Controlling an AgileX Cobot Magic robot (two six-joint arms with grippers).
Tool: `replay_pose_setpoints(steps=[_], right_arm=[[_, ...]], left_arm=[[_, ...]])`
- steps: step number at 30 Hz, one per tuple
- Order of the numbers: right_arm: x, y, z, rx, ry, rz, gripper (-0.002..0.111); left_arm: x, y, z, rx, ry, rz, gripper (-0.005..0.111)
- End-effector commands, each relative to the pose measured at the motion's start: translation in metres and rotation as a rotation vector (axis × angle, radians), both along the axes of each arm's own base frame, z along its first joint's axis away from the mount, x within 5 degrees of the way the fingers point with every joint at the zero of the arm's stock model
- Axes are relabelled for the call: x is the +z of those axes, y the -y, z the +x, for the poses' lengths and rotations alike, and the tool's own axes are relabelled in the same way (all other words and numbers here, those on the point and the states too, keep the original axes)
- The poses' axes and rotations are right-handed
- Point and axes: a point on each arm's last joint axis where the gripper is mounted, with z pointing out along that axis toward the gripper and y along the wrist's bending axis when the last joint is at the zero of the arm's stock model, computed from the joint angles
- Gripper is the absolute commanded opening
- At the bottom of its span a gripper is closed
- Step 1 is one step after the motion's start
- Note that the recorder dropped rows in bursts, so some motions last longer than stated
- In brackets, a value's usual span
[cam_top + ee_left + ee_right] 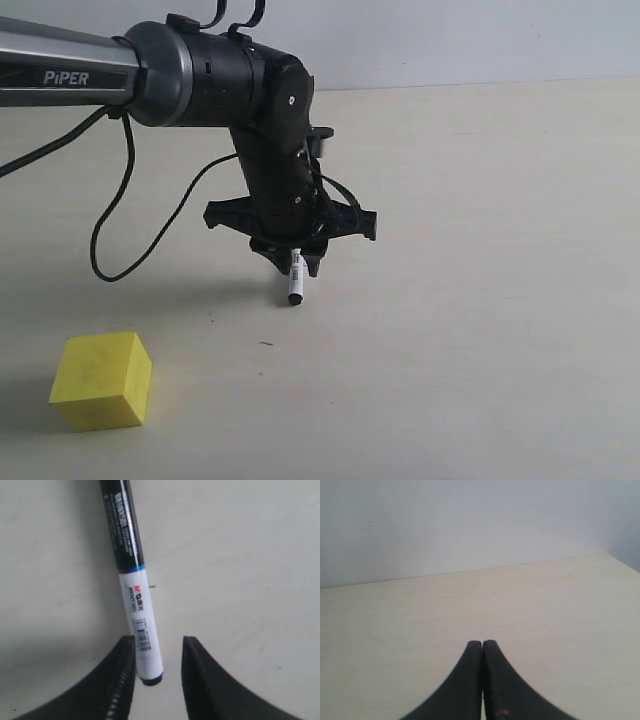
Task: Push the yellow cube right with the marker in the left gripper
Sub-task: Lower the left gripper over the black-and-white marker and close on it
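Observation:
The yellow cube (102, 380) sits on the table at the front left. My left gripper (292, 262) hangs above the table's middle, up and to the right of the cube and well apart from it. The marker (295, 285) lies on the table beneath it, black end to the front. In the left wrist view the marker's white end shows between the open fingers (205, 680); the left gripper (157, 640) stands wider than the barrel. My right gripper (482, 642) is shut on nothing above bare table and does not show in the exterior view.
The silver tube marked "PIPER" (60, 70) reaches in from the upper left, and a black cable (110, 220) loops down from it towards the table. A pale wall (450, 40) closes off the back of the cream table (480, 350).

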Motion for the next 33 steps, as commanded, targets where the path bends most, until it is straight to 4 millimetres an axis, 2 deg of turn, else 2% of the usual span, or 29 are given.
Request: replay_pose_setpoints(steps=[1,10,28,33], right_arm=[[-0.001,0.0,0.0,-0.006,0.006,-0.008,0.0],[-0.001,0.0,0.0,-0.006,0.006,-0.008,0.0],[0.0,0.0,0.0,-0.005,0.013,-0.009,0.0],[0.0,0.0,0.0,-0.005,0.013,-0.009,0.0]], left_arm=[[-0.002,-0.002,0.005,0.027,0.016,0.005,0.033],[-0.015,-0.003,0.008,0.034,0.015,0.037,0.033],[-0.015,-0.001,0.01,0.046,0.043,0.009,0.033],[-0.026,0.0,0.011,0.046,0.031,0.021,0.033]])
